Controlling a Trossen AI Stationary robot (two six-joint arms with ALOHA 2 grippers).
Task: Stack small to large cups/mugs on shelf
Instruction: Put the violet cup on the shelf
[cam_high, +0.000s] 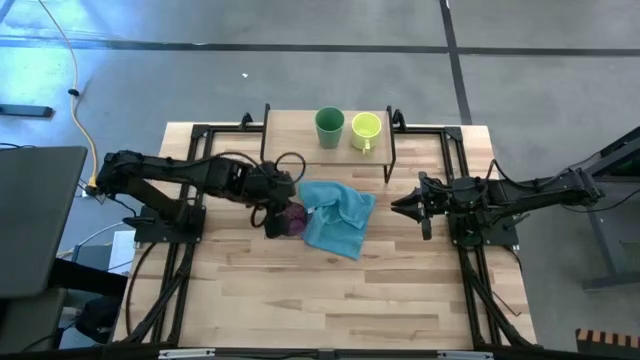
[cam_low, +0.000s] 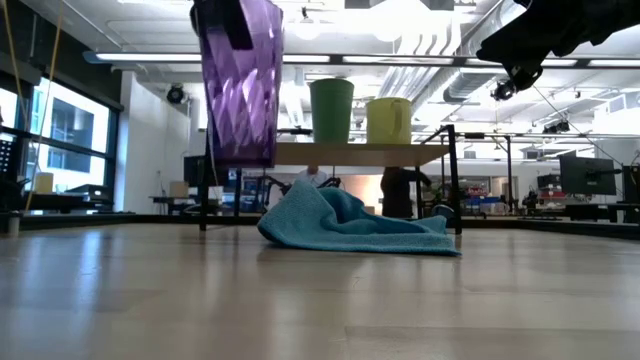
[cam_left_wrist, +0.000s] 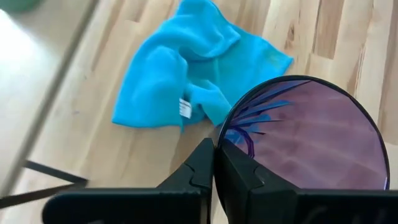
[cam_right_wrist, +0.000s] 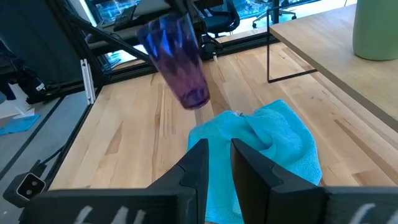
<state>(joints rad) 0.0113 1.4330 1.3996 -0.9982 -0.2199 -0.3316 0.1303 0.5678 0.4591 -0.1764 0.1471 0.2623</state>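
Low view: left gripper (cam_low: 225, 20) jaws clamp the purple tumbler (cam_low: 241, 85) upright, airborne; right gripper (cam_right_wrist: 216, 163) jaws slightly apart.

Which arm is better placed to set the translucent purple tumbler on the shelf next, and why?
The left arm. Its hand already grips the translucent purple tumbler by the rim, lifted off the table near the low wood-topped shelf. The right hand hangs empty beyond the light blue cloth.

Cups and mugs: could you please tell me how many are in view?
3. The green cup and the yellow-green mug stand side by side on the shelf; the purple tumbler hangs above the table in the left pincer.
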